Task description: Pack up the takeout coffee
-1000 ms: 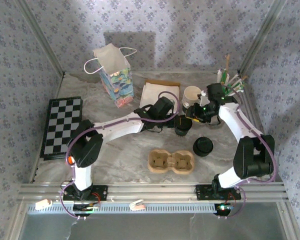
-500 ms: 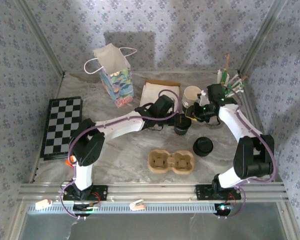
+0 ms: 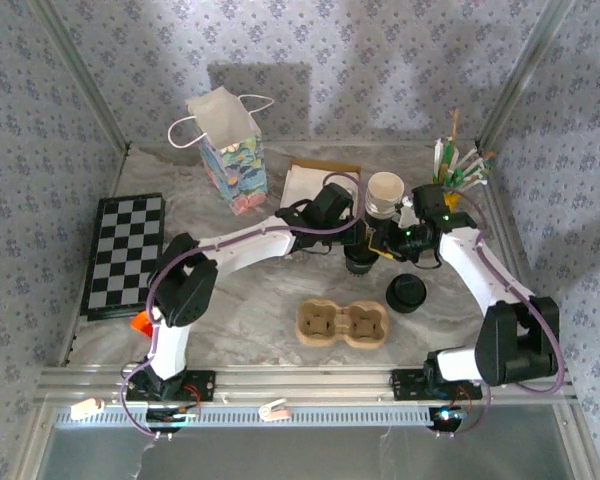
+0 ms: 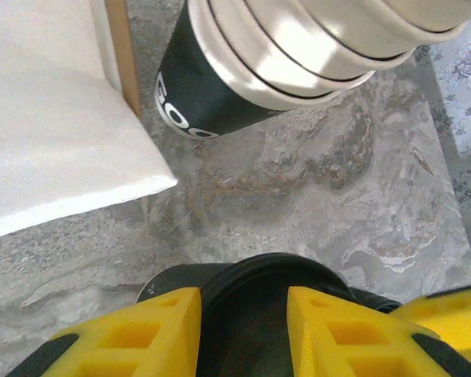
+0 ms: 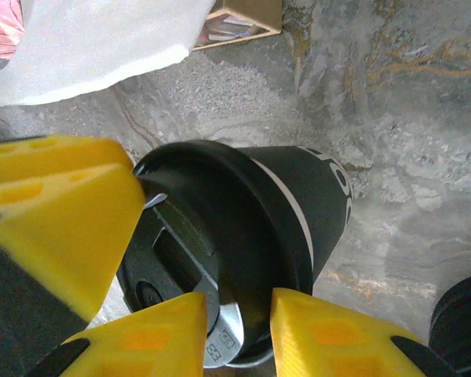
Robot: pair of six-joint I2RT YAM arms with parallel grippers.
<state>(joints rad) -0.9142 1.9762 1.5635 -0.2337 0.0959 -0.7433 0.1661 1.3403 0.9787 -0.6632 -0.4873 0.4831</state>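
My left pincer [image 4: 243,308] is part open at the takeout coffee [image 5: 298,206], its two yellow fingers close to the round black lid. The cup sits between the stack of lidless cups [image 3: 384,190] and the cardboard tray [image 3: 343,322], near the middle of the worktop [image 3: 250,300]. I cannot tell whether its base touches the marble or hangs just above it. A second ago my right pincer [image 5: 237,316] stood farther back, close beside the stack of cups. It has since swung toward the near edge, and now sits right against the coffee, opposite my left pincer. Through the right wrist camera the dark cup side with its pale stripe fills the middle, and the lid's rim dips into the narrow gap between those two fingers. Whether they actually pinch it I cannot tell (the gap is small, but the contact is hidden). My right elbow has dropped toward the near rail, and my left wrist has pushed a little farther out. The coffee itself has shifted only slightly toward the tray. The low black lid [image 3: 406,293] lies where it was, just right of the cup, and both tray hollows remain unfilled.
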